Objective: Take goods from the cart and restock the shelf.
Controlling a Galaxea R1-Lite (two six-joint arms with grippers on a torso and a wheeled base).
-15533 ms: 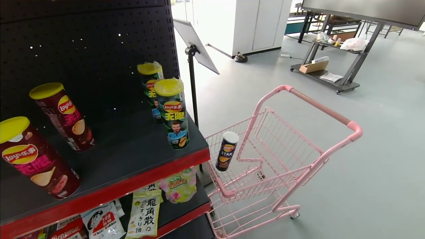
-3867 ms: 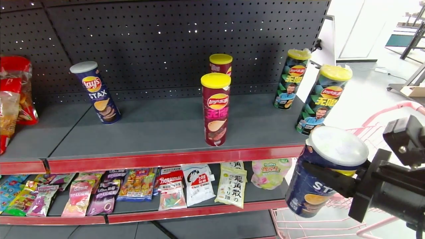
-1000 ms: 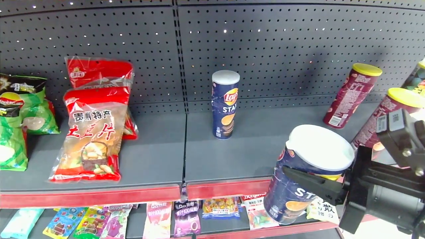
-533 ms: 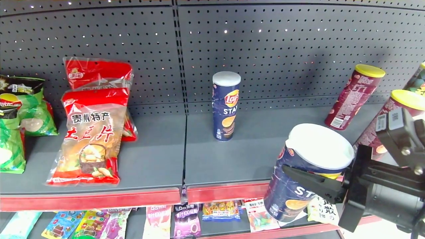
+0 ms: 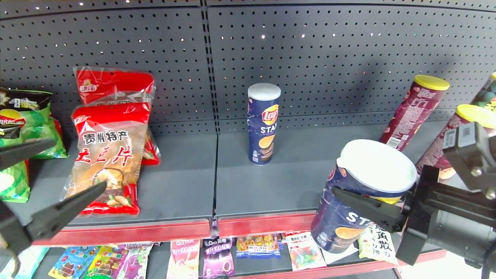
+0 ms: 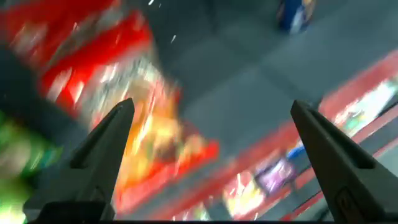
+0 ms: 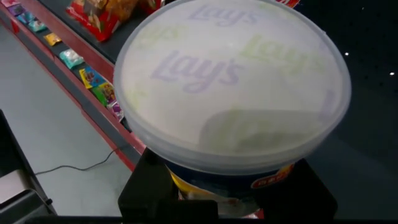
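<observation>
The right gripper (image 5: 372,209) is clenched around a blue chips can (image 5: 341,228) with a white lid, holding it out in front of the shelf (image 5: 294,174) at the right of the head view. The can is slightly tilted, and its lower end shows against the red front lip (image 5: 263,223) and the lower tier beneath. From the right wrist, the white lid (image 7: 230,81) sits just above the gripper's black fingers (image 7: 155,186). The left gripper (image 5: 79,162) hangs with its fingers spread wide and nothing between them, low at the left before a red bag of potato slices (image 5: 108,155). A matching blue can (image 5: 263,124) stands upright at mid-shelf near the perforated back panel (image 5: 317,58). Two maroon cans with yellow lids (image 5: 412,110) stand farther right, green bags (image 5: 19,128) sit at the far left, and small snack packets (image 5: 217,255) line the lower tier.
</observation>
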